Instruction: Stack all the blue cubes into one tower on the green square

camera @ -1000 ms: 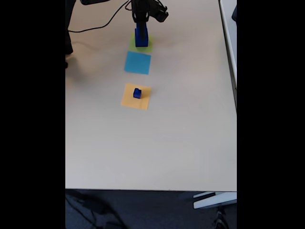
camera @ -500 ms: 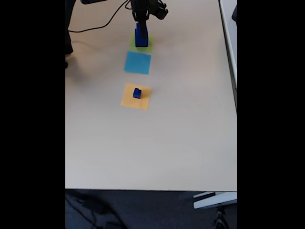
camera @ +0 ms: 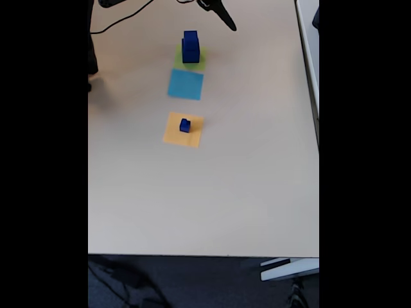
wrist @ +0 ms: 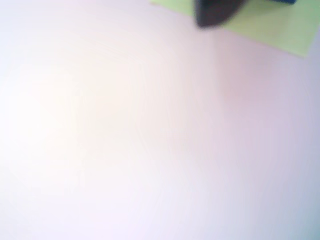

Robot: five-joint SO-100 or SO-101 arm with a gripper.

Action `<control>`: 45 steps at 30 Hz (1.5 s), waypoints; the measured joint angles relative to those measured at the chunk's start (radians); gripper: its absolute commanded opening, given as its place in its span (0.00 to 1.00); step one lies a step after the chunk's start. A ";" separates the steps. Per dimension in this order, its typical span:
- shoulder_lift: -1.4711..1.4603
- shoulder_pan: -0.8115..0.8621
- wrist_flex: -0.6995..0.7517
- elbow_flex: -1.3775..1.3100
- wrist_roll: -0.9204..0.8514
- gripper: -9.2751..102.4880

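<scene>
One pincer [camera: 226, 22] hangs raised, right of the blue tower [camera: 190, 47].

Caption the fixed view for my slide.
Blue tower on green square; one small cube left on orange square.

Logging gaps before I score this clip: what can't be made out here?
- Glossy dark-blue cube tower on lime paper square: cube count too small, fixed view.
- Gripper: cut by top edge, jaws unreadable.
- Wrist view: blurred; dark finger overlaps the square's lower edge.
</scene>
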 measured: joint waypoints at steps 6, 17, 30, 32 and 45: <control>0.026 0.144 -0.009 0.014 -0.055 0.50; -0.008 0.364 0.098 0.014 -0.066 0.43; -0.130 0.520 0.183 -0.005 -0.133 0.35; -0.149 0.534 0.198 -0.005 -0.138 0.34; -0.272 0.568 0.245 -0.049 -0.146 0.33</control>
